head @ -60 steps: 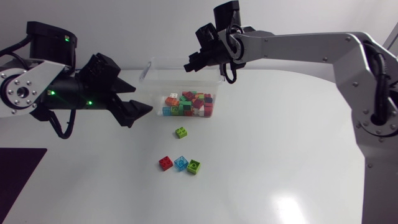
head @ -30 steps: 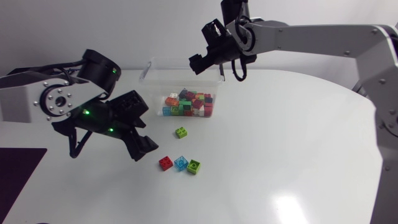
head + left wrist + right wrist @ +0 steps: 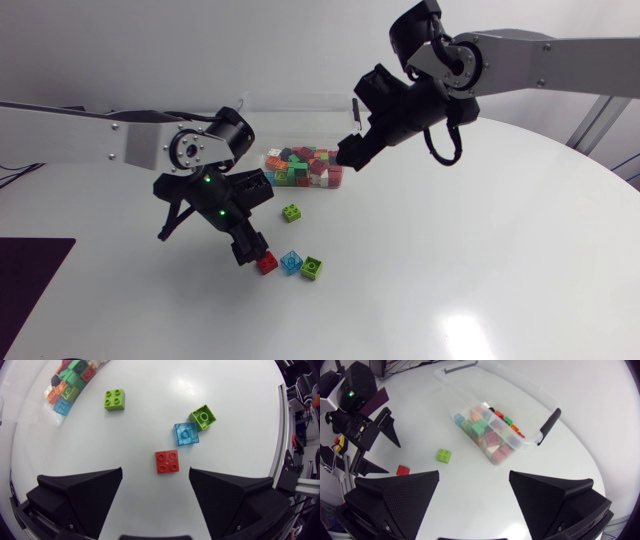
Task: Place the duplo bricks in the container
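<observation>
A clear plastic container (image 3: 245, 100) at the back of the table holds several mixed duplo bricks (image 3: 305, 168). In front of it lie a lime brick (image 3: 291, 211) and a row of a red brick (image 3: 267, 263), a clear blue brick (image 3: 291, 262) and a green brick (image 3: 312, 267). My left gripper (image 3: 255, 228) hovers open beside the red brick. In the left wrist view the red brick (image 3: 167, 461) lies just ahead of the gap of the left gripper (image 3: 155, 478), untouched. My right gripper (image 3: 360, 125) hangs open and empty over the container's right end (image 3: 548, 425).
In the left wrist view the blue brick (image 3: 186, 434) and green brick (image 3: 202, 416) lie close beyond the red one, and the lime brick (image 3: 115, 399) sits apart nearer the container (image 3: 55, 410). The right wrist view shows my left arm (image 3: 357, 420) near the lime brick (image 3: 444, 455).
My left arm has swung right and down to the loose bricks. My right gripper has opened and moved from the container's back edge to its right end.
</observation>
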